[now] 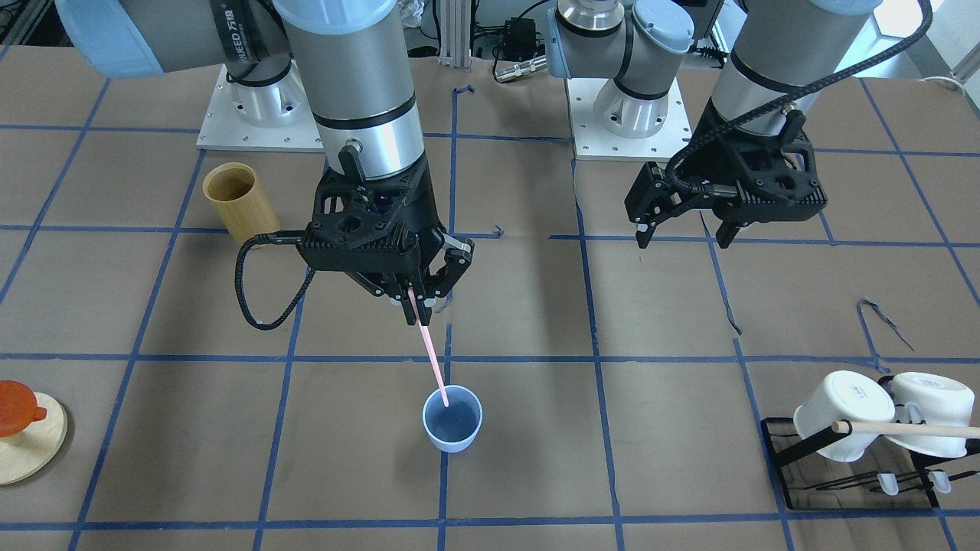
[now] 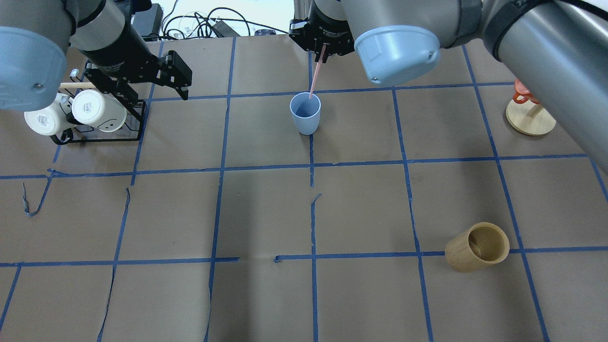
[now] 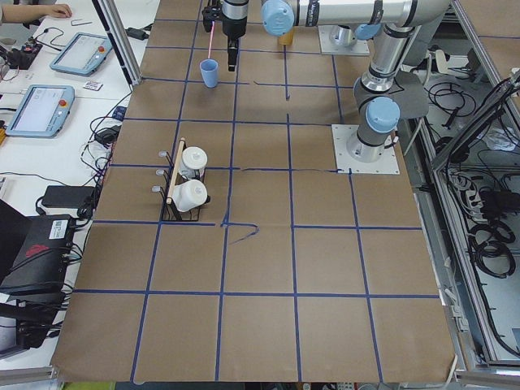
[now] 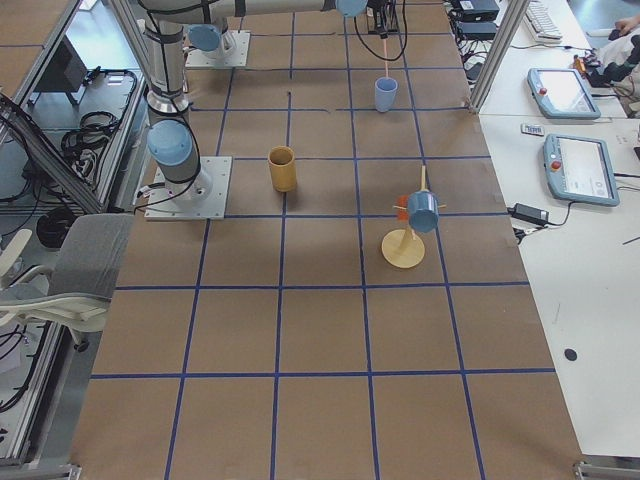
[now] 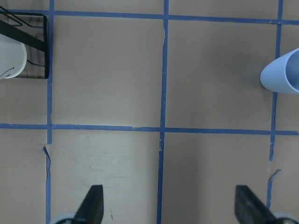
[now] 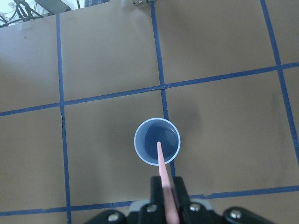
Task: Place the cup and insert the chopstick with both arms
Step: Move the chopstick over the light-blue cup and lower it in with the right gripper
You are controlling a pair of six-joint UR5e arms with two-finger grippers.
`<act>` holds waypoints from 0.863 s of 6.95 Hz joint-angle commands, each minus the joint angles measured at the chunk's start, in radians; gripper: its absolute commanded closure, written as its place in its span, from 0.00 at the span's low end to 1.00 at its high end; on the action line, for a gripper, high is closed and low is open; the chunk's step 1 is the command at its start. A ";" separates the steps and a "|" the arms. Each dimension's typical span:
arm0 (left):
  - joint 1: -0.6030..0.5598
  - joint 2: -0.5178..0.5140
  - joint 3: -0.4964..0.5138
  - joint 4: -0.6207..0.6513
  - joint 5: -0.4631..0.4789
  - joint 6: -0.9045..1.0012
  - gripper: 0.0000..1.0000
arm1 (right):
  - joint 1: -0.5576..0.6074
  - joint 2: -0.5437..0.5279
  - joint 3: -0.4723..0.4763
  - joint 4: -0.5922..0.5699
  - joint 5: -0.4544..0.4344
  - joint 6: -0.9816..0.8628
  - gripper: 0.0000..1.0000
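Note:
The pale-blue cup (image 1: 452, 419) stands upright on the paper-covered table, mid-table on a blue tape line; it also shows in the overhead view (image 2: 305, 113). My right gripper (image 1: 413, 300) is shut on the upper end of the pale-pink chopstick (image 1: 430, 353), which hangs slightly tilted. In the right wrist view the chopstick (image 6: 164, 182) points into the cup's mouth (image 6: 157, 141), with its lower tip at about rim level. My left gripper (image 1: 685, 233) is open and empty, off to the side above the table. In the left wrist view the cup (image 5: 282, 74) sits at the right edge.
A tan bamboo cylinder (image 1: 237, 203) stands near the right arm's base. A black rack with white mugs (image 1: 865, 417) and a wooden rod (image 1: 911, 428) is on the left arm's side. A round wooden stand (image 1: 31, 451) with an orange piece sits on the right arm's side.

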 commanded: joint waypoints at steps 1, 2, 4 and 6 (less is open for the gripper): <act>0.002 -0.001 -0.003 -0.001 -0.001 0.003 0.00 | 0.010 0.025 -0.008 0.004 0.010 0.053 0.98; 0.002 -0.003 -0.001 -0.001 -0.001 0.003 0.00 | 0.010 0.037 -0.007 0.002 0.010 0.042 0.94; 0.000 -0.011 -0.001 -0.001 -0.002 0.003 0.00 | 0.010 0.049 -0.002 0.005 0.011 0.038 0.88; -0.001 -0.011 -0.001 -0.001 -0.004 0.003 0.00 | 0.007 0.060 -0.001 0.005 0.005 0.033 0.80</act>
